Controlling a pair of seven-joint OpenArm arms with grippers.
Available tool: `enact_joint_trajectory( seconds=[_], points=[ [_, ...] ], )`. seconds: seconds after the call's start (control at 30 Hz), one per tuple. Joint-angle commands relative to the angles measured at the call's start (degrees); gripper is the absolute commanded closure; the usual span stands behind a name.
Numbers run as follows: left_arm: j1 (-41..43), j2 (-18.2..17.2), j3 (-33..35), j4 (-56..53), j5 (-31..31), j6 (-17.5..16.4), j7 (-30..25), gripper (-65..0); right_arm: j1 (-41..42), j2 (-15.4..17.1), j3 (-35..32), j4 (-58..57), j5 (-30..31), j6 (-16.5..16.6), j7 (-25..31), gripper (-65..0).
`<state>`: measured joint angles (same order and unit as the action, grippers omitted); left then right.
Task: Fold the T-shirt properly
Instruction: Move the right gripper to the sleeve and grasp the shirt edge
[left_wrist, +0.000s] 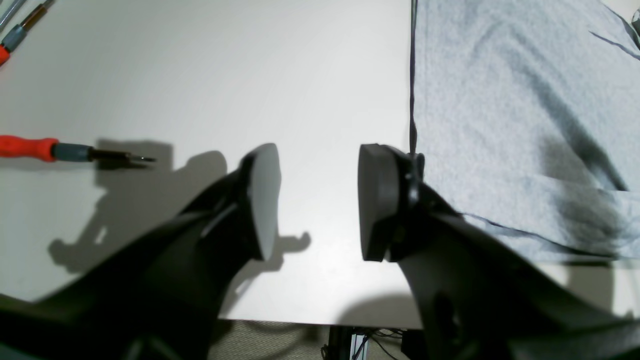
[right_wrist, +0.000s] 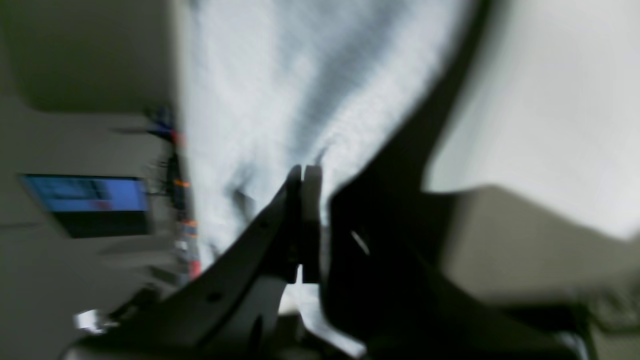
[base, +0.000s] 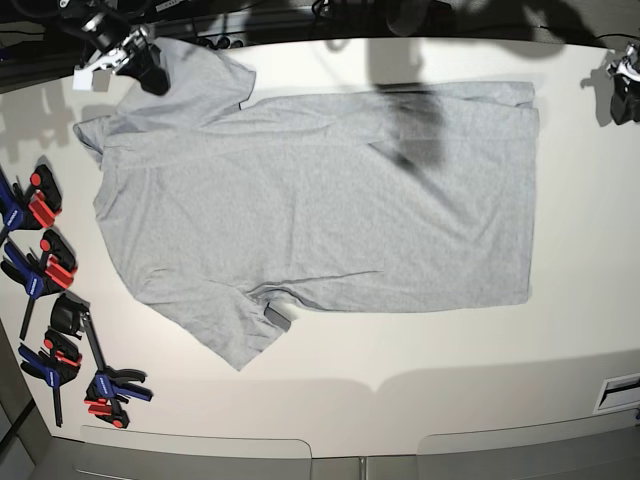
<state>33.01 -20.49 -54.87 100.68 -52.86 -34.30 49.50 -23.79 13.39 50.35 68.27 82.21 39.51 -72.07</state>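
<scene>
right claw (right_wrist: 302, 172): jaws seen pressed together on a sleeve of the T-shirt (base: 320, 200) at the worktop (base: 420, 370) far corner | left claw (left_wrist: 317, 200): parted partway, nothing held, poised over bare worktop just beside the hem | T-shirt: spread flat mid-worktop; judged light, limp, best pinched at corners

Lighting's bright and comes from overhead, so the white bench (left_wrist: 200, 75) looks a bit washed out. The left tool (left_wrist: 318, 200) throws a hard dark shadow on it. Right wrist view is badly motion-blurred. Base view is sharp, with arm shadows across the T-shirt (base: 320, 200).
</scene>
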Motion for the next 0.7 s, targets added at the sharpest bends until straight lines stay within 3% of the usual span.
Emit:
enact_joint_trajectory(
  seconds=[0.0, 0.37, 0.67],
  points=[
    [0.48, -1.01, -0.59, 1.05, -1.16, -0.04, -1.20, -24.1, 1.03, 1.27, 0.24, 0.74, 2.78, 0.49, 0.24, 0.0],
    [0.48, -1.31, -0.59, 1.05, -1.14, -0.04, -1.18, -24.1, 14.49, 2.82, -2.19, 0.74, 2.79, 0.49, 0.15, 0.0],
    [0.83, -1.33, -0.59, 1.05, 0.74, 0.00, -0.76, -24.1, 15.65, 2.67, -6.45, 0.74, 2.79, 0.49, -3.04, 0.0]
  ],
)
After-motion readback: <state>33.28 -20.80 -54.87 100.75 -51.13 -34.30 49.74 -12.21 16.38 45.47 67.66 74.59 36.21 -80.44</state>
